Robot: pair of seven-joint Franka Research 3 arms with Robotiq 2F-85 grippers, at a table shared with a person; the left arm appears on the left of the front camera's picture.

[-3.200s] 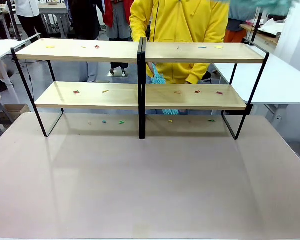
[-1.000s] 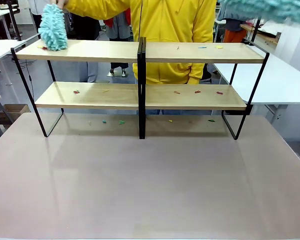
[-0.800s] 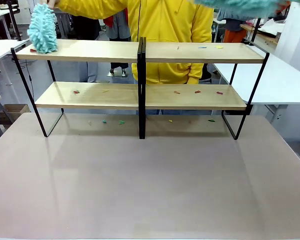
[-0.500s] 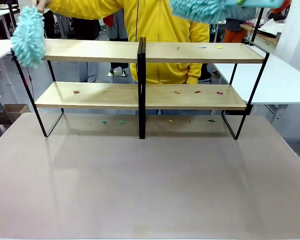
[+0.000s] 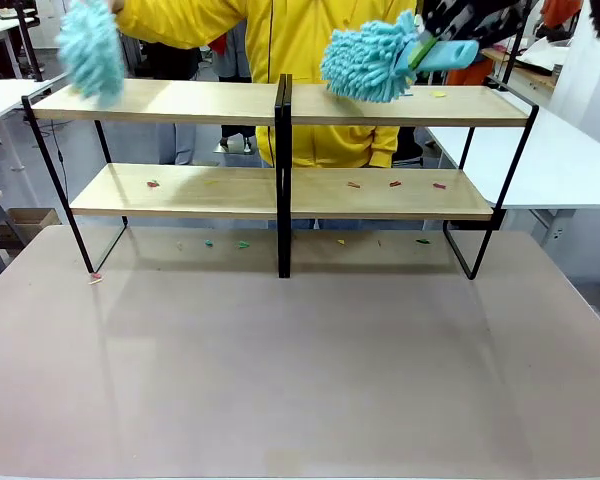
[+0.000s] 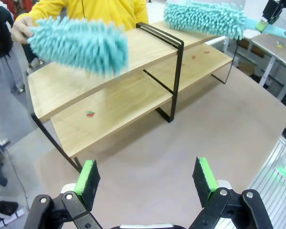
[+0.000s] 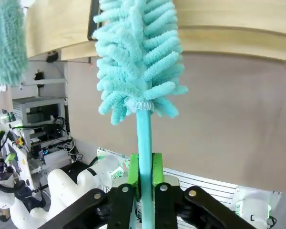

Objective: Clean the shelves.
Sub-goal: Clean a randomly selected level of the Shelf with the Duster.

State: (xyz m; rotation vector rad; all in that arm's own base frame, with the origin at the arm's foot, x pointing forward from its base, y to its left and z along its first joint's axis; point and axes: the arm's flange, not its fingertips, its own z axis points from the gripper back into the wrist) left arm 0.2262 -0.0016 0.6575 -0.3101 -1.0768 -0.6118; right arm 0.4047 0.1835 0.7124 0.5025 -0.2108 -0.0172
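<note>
Teal fluffy duster (image 5: 368, 58) with a light-blue handle is sitting clamped in the right gripper (image 7: 144, 177), its head brushing the upper right board. Sweeping seems in hand; next it is needing a pass over the small coloured scraps (image 5: 438, 94) farther along. The left gripper (image 6: 148, 176) is hovering wide open, empty. The shelves (image 5: 180, 192), pale wooden boards on a black metal frame, are standing across the far side of the grey table (image 5: 300, 380).
</note>
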